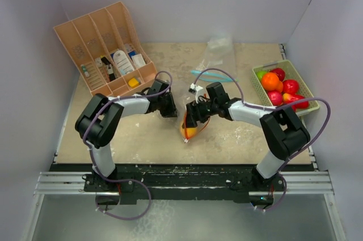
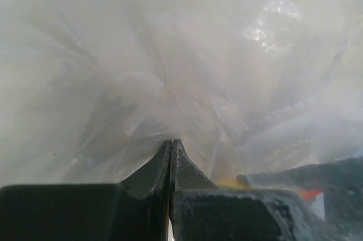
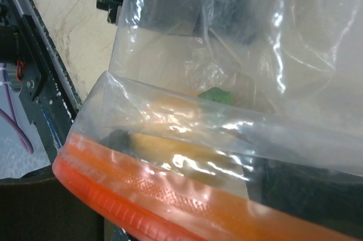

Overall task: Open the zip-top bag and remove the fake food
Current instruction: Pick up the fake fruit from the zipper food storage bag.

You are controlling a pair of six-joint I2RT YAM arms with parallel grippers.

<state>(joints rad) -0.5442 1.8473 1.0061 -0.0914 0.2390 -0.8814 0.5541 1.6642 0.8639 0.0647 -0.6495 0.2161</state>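
Note:
The zip-top bag point(image 1: 195, 123) of clear film with an orange zip strip point(image 3: 147, 195) hangs between my two grippers at the table's middle. One piece of fake food, a yellow-orange fruit point(image 1: 190, 132) with a green leaf point(image 3: 217, 94), lies inside it near the mouth. My left gripper point(image 1: 168, 105) is shut, and bag film point(image 2: 181, 82) bunches at its tips point(image 2: 171, 142). My right gripper point(image 1: 191, 117) is at the bag's mouth, its dark fingers point(image 3: 295, 187) set wide apart and showing through the film, with the fruit point(image 3: 164, 147) between them. More fake food point(image 1: 282, 85) fills a pale green basket.
The pale green basket point(image 1: 302, 82) stands at the right edge. A tan divided organizer point(image 1: 105, 48) holding small items sits at the back left. A second clear bag point(image 1: 218, 54) with a blue strip lies at the back middle.

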